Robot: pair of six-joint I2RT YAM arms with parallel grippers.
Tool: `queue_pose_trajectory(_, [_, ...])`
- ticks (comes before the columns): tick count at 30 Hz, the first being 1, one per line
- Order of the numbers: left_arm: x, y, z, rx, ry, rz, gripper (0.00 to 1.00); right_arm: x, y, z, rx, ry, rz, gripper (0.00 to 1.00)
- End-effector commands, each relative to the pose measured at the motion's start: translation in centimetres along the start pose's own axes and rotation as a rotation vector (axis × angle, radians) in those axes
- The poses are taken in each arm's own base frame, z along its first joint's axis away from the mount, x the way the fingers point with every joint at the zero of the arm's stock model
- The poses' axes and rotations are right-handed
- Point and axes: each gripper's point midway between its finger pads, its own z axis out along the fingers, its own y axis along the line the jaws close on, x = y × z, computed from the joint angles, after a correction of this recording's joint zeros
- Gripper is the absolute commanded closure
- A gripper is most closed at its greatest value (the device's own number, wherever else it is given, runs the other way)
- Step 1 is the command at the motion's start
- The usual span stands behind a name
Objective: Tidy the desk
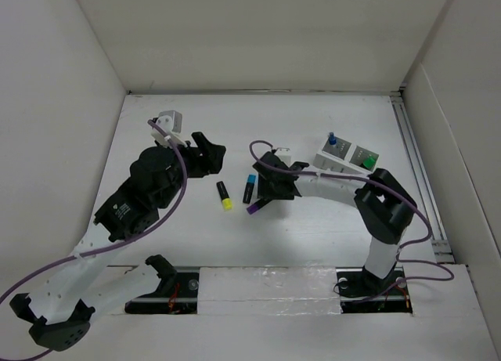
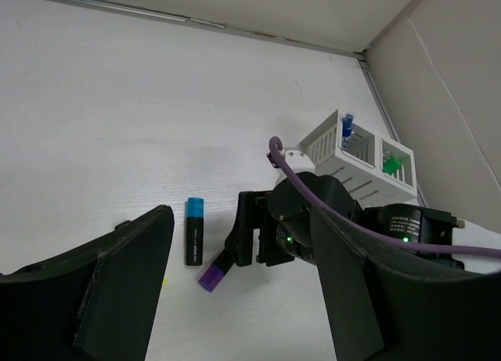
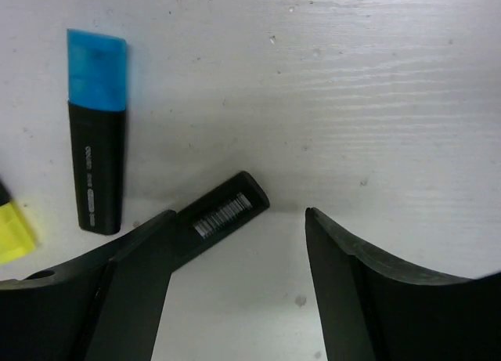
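My right gripper (image 3: 241, 220) stands wide, its jaws straddling the bare end of a black highlighter with a purple cap (image 3: 225, 211). The barcoded barrel slips under the finger on the left of my wrist view, where I cannot tell whether they touch. The other finger is clear of it, so nothing is pinched. That highlighter lies flat and slanted just to the near right of a black highlighter with a blue cap (image 3: 97, 138), my landmark here, and the two are close but apart. A black highlighter with a yellow cap (image 1: 225, 196) lies just to the left of the blue-capped one, also flat, its cap toward my bases. My left gripper (image 1: 215, 159) hovers further left of the blue-capped one and a little beyond it, jaws spread wide with nothing between them. Well to the right of the blue-capped one and slightly farther back stands a small white compartmented plastic holder (image 1: 344, 159). It is upright, with a blue-tipped pen (image 1: 332, 139) standing in one compartment and a green-topped item (image 1: 366, 164) in another. All of this sits on the desk (image 1: 235, 118), the large matte-white tabletop that spreads out on every side of the blue-capped highlighter and is closed in by white panel walls (image 1: 258, 32) at the back and both sides.
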Motion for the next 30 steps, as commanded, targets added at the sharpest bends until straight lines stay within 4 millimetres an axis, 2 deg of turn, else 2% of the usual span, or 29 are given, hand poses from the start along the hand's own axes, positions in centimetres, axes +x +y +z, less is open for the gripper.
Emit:
queue_pose_trajectory(1, [-0.8, 0.1, -0.5, 0.004, -0.042, -0.021, 0.33, -2.5, -0.1, -3.4, -0.01, -0.091, 0.021, 0.29])
queue_pose_trajectory(2, [-0.7, 0.1, -0.4, 0.005, -0.039, -0.018, 0.33, -2.8, -0.1, -4.7, -0.017, -0.108, 0.018, 0.29])
queue_pose_trajectory(5, [-0.5, 0.1, -0.3, 0.008, -0.032, -0.013, 0.33, -2.7, 0.0, -6.5, -0.056, -0.11, 0.038, 0.3])
queue_pose_trajectory(6, [-0.4, 0.1, -0.3, 0.009, -0.03, -0.011, 0.33, -1.2, 0.3, -6.5, -0.082, -0.068, 0.051, 0.31])
queue_pose_trajectory(9, [-0.3, 0.1, -0.3, 0.016, -0.034, -0.008, 0.33, 0.7, 1.8, -6.5, -0.154, -0.01, 0.098, 0.31])
queue_pose_trajectory(12, [-0.4, -0.1, -0.3, 0.024, -0.036, 0.006, 0.33, 1.6, 2.8, -5.5, -0.181, 0.026, 0.143, 0.31])
queue_pose_trajectory(17, [-0.4, -0.1, -0.1, 0.025, -0.029, 0.029, 0.33, 1.1, 4.0, -3.9, -0.154, 0.031, 0.157, 0.31])
queue_pose_trajectory(22, [-0.5, -0.2, -0.4, 0.035, -0.035, 0.032, 0.33, 1.2, 3.9, -2.1, -0.104, 0.036, 0.21, 0.32])
queue_pose_trajectory(24, [-0.5, -0.2, -0.5, 0.037, -0.035, 0.033, 0.33, 0.4, 3.4, -1.4, -0.088, 0.024, 0.233, 0.34])
queue_pose_trajectory(26, [-0.5, -0.2, -0.5, 0.038, -0.037, 0.034, 0.33, 0.5, 2.8, -0.8, -0.054, 0.033, 0.231, 0.36])
queue_pose_trajectory(30, [-0.3, 0.0, -0.5, 0.033, -0.033, 0.033, 0.33, -0.2, 2.7, -0.1, -0.032, 0.017, 0.216, 0.4])
